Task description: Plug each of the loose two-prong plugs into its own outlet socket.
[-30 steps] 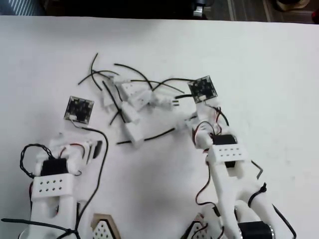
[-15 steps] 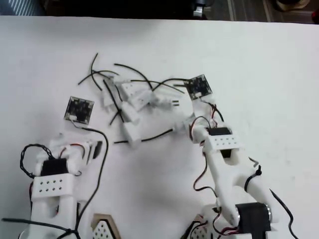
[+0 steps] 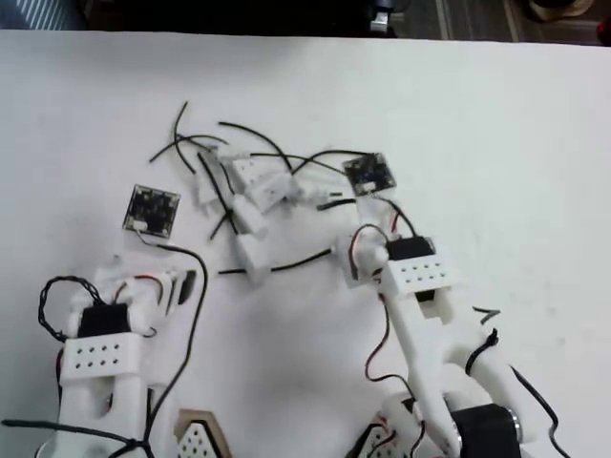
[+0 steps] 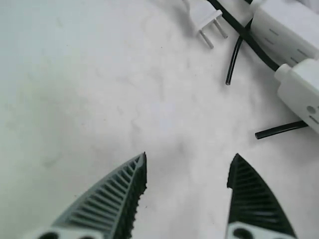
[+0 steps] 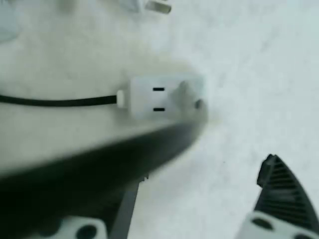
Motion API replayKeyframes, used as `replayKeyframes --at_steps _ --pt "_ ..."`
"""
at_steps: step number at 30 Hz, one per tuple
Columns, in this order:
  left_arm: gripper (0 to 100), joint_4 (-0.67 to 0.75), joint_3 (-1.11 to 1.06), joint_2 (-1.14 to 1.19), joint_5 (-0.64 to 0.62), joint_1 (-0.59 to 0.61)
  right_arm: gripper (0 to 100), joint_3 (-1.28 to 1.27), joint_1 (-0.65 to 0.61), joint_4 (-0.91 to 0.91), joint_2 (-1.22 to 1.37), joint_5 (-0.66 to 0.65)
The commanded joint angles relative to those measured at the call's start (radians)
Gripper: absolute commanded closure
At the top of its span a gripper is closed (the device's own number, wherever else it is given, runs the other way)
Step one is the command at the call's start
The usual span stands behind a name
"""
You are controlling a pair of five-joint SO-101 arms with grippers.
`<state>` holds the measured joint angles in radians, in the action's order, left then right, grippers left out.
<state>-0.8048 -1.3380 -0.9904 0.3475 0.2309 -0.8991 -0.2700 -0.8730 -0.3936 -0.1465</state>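
A white two-prong plug [image 4: 204, 17] lies loose on the table, prongs up-table from my open left gripper [image 4: 188, 162], which holds nothing. White outlet sockets [image 4: 286, 30] sit beside it. In the high view these form a tangle of sockets [image 3: 250, 181] and black cords in the middle, with my left gripper [image 3: 177, 284] short of them at the lower left. My right gripper [image 5: 234, 142] is open, and a white socket [image 5: 159, 98] on a short black cord lies just past one finger. In the high view that socket [image 3: 344, 258] sits at my right gripper [image 3: 358, 250].
Black cord stubs [image 3: 181, 138] spread out behind the socket cluster. Another plug's prongs [image 5: 158, 7] show beyond the socket. A small dark clip [image 3: 487, 313] lies beside the right arm. A wooden-edged white part [image 3: 196, 437] sits at the front edge. The white table [image 3: 496, 114] stretches wide to the right.
My right arm has swung left, and the corded socket at its fingers shifted left with it. The left arm has stayed still.
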Motion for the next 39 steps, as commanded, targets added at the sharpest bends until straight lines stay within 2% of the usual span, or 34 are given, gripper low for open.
replayKeyframes --at_steps 1,8,12,17,22,27,31,39 --pt "73 0.020 0.006 -0.019 0.002 0.005 65.2 0.043 -0.035 -0.068 -0.042 0.008" --pt "73 0.020 0.006 -0.019 0.002 0.007 65.2 0.049 -0.096 -0.185 -0.044 0.006" --pt "73 0.020 0.006 -0.019 0.002 0.007 66.6 0.051 -0.140 -0.183 -0.042 0.011" --pt "73 0.020 0.006 -0.019 0.002 0.005 73.9 0.051 -0.205 -0.093 -0.042 0.014" --pt "73 0.020 0.006 -0.018 0.002 0.005 75.0 0.049 -0.232 0.036 -0.033 0.014" --pt "73 0.020 0.006 -0.016 0.002 0.004 74.9 0.049 -0.228 0.125 -0.015 0.011" --pt "73 0.020 0.006 -0.016 0.002 0.004 74.8 0.066 -0.225 0.173 0.108 0.006" --pt "73 0.020 0.006 -0.015 0.002 0.002 74.8 0.276 -0.114 0.124 0.412 0.006"
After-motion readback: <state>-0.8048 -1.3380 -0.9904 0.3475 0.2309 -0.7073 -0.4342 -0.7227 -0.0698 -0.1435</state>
